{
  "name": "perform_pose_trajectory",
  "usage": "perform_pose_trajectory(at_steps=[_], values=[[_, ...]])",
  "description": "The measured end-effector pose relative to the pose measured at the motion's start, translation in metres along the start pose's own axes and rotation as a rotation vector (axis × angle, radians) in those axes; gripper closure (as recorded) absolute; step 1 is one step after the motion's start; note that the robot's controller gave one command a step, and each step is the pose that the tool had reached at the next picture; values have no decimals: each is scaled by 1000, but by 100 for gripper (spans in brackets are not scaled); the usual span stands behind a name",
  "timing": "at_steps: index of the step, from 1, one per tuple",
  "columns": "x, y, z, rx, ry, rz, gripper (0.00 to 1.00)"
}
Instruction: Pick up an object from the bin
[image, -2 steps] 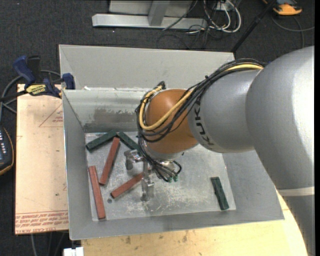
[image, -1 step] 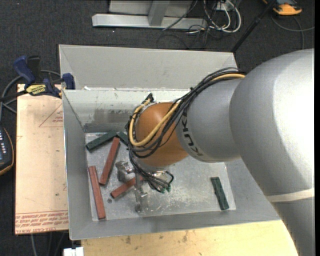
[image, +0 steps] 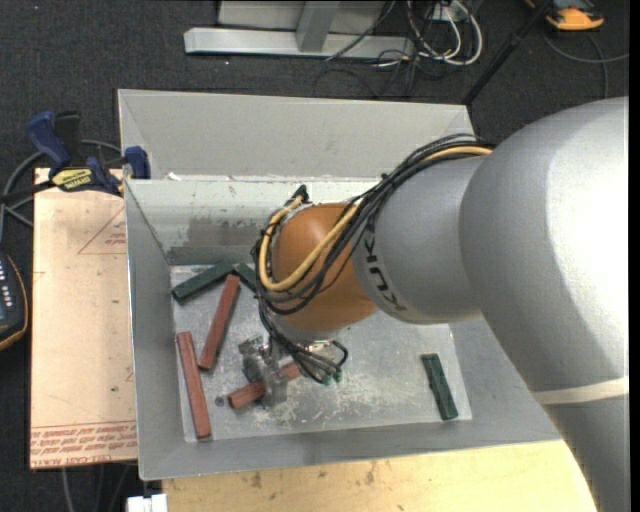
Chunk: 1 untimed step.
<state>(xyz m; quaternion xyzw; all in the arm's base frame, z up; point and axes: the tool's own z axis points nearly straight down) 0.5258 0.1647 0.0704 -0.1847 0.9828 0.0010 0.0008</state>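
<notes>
Hanging over short rust-red flat bar (image: 243, 398) near front wall of bin (image: 150, 300); fingers (image: 266, 378): spread cannot tell.

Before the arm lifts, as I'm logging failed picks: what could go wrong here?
The gripper sits low beside a short red-brown rectangular block near the grey metal bin's front wall. The block lies askew, so it may slip or get pushed away. The cables looping by the wrist hang low and might snag.
</notes>
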Motion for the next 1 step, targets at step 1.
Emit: perform_pose_trajectory(at_steps=[1], values=[[-15, -13, -143, 2, -9, 1, 100]])
